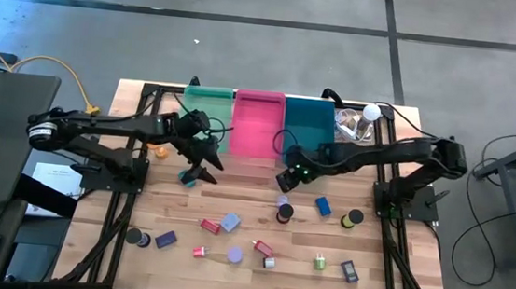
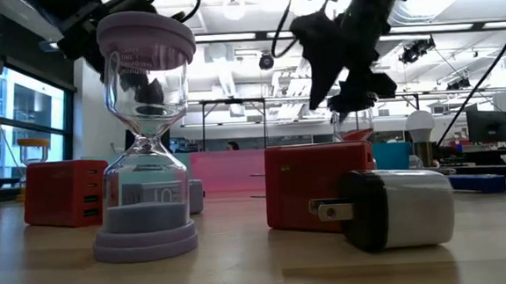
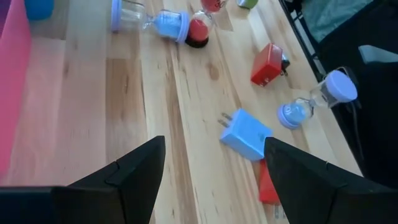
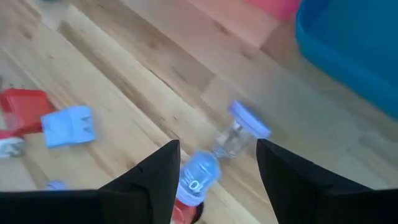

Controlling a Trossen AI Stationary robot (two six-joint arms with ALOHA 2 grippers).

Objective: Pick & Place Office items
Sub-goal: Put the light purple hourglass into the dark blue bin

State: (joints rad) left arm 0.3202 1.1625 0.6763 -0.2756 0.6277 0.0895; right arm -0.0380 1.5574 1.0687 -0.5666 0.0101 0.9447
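Small office items lie scattered on the wooden table: a blue plug block (image 3: 245, 134), a red block (image 3: 268, 62), hourglass timers (image 3: 317, 99), small rolls (image 1: 353, 217). My left gripper (image 1: 201, 170) hangs open above the table in front of the green bin (image 1: 206, 112), and the blue plug block lies ahead between its fingers (image 3: 124, 180). My right gripper (image 1: 285, 180) hangs open in front of the teal bin (image 1: 308, 126). A blue-ended hourglass (image 4: 217, 155) lies on its side on the table below its fingers (image 4: 155, 180). Neither gripper touches anything.
A pink bin (image 1: 257, 126) stands between the green and teal bins at the far edge. A white bulb with clear plastic (image 1: 361, 121) sits at the far right. A small teal item (image 1: 187, 178) lies beside my left gripper. More items spread along the near half (image 1: 258, 247).
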